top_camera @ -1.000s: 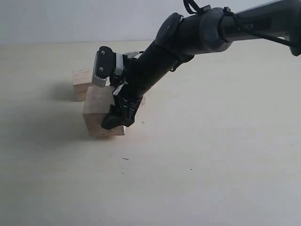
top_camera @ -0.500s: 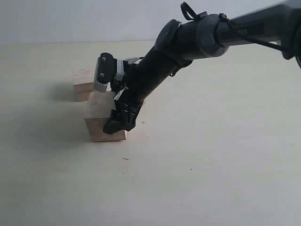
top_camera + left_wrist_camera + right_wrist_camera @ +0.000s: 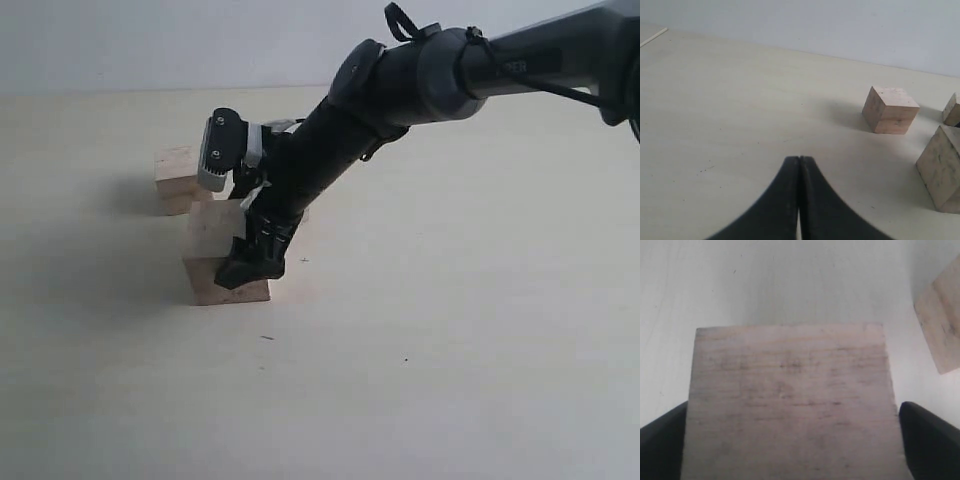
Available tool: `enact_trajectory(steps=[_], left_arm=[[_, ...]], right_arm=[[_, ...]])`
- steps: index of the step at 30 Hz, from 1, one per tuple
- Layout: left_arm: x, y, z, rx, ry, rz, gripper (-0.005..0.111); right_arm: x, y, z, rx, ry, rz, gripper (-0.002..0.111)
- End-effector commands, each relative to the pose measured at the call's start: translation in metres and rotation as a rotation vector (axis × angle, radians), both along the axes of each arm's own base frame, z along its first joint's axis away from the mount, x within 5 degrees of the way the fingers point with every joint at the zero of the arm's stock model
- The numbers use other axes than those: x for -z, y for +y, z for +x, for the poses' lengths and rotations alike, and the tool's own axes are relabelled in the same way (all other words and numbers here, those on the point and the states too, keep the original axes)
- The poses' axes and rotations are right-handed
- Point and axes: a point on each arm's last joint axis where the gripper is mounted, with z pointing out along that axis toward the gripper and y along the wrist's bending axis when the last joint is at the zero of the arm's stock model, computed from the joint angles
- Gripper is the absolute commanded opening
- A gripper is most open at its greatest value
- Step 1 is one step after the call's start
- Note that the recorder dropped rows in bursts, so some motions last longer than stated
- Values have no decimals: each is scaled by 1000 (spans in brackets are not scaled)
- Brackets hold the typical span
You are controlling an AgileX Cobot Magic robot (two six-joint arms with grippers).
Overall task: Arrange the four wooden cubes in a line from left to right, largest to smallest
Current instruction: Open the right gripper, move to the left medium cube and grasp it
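The largest wooden cube (image 3: 212, 258) sits left of centre on the table, its base on or just above the surface. My right gripper (image 3: 250, 265) reaches across and is open around it. In the right wrist view this cube (image 3: 790, 400) fills the span between both fingers (image 3: 927, 437). A mid-sized cube (image 3: 178, 176) stands behind it to the left, also showing as a cube (image 3: 890, 110) in the left wrist view. A third cube (image 3: 953, 109) peeks in at that view's edge, past the largest cube (image 3: 942, 172). I cannot make out a fourth cube. My left gripper (image 3: 799, 159) is shut and holds nothing.
The pale table (image 3: 450, 330) stretches bare to the right and front of the cubes. A plain light wall (image 3: 150, 40) rises behind it. The dark right arm (image 3: 420, 80) slants down from the upper right across the middle.
The right gripper has lowered the largest cube and moved it slightly rightward; it was tilted higher a second ago and now sits lower near the table.
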Motion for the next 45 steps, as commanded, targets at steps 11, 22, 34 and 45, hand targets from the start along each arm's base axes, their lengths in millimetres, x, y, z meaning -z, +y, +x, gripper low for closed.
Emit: enact_trajectory(steps=[11,22,34,45], left_arm=[[-1,0,0,5,-10,-2,0],[-1,0,0,5,-10,-2,0],[-1,0,0,5,-10,-2,0],[-1,0,0,5,-10,-2,0]], right_arm=[[-141,-13,13,556,-62,317,104],[-122,49,4,706,29,304,95],[-76,83,31,985,69,191,94],[-51,93,41,1007,67,103,94]])
